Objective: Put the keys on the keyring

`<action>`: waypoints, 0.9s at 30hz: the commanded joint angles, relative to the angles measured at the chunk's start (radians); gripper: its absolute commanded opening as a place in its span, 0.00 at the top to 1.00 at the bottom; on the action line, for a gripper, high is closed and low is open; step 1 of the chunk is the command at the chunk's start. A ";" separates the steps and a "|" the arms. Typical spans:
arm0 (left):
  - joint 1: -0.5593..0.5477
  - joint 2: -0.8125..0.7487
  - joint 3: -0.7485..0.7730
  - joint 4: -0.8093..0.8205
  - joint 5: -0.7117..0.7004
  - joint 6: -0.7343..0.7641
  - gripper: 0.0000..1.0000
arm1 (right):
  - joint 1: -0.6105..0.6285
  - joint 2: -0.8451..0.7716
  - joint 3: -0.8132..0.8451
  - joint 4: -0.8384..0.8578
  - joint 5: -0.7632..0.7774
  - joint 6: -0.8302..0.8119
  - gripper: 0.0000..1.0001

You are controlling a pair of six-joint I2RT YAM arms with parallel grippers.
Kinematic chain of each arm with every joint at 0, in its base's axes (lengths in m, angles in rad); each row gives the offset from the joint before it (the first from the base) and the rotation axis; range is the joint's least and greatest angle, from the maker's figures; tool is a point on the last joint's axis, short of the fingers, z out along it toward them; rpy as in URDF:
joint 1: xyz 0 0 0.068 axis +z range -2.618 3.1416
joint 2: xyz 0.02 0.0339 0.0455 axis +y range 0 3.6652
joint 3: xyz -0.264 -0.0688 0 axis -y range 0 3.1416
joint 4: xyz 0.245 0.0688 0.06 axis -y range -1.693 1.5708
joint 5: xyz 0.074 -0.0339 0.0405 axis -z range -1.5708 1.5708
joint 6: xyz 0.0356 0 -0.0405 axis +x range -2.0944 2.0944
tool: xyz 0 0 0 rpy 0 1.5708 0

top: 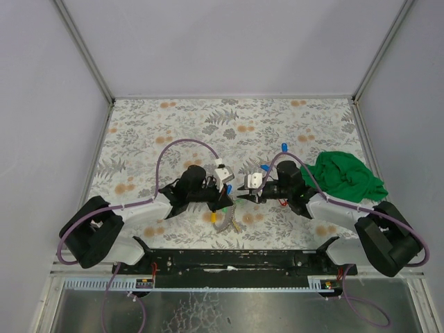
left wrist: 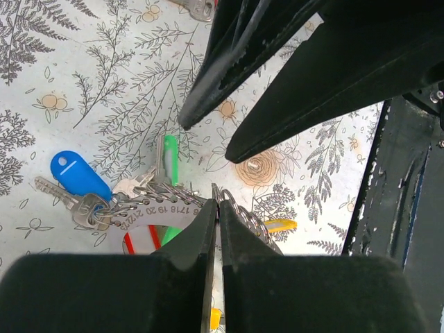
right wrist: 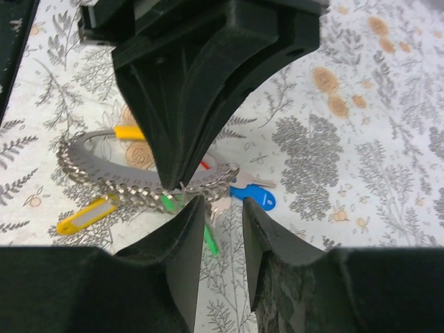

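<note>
Two jaws of the left gripper (left wrist: 216, 205) clamp the thin silvery metal keyring (left wrist: 156, 205); the right gripper (right wrist: 223, 222) has its jaws apart, apparently empty. Hold the ring steady above the near edge of the floral-patterned table (top: 208, 118).

The far half of the table (top: 208, 118) lies open from left edge to right edge. A gripper could sweep there freely, save for one blue-tagged key (top: 284, 146) lying loose right of centre. Towards the right edge a bunched green cloth (top: 345, 176) fills the ground beside the right arm. At the middle, close to the near edge, the left gripper (left wrist: 216, 201), clamped on the keyring (left wrist: 142, 215), and the right gripper (right wrist: 222, 205), jaws slightly apart, meet tip to tip with only a narrow gap between them. The ring's tags crowd the surface beneath. Walls (top: 41, 104) close off the left, right and far edges.
</note>
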 commanded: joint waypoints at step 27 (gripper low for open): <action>-0.016 -0.027 0.018 0.028 0.054 0.076 1.00 | 0.004 0.166 0.073 -0.011 -0.208 -0.025 0.72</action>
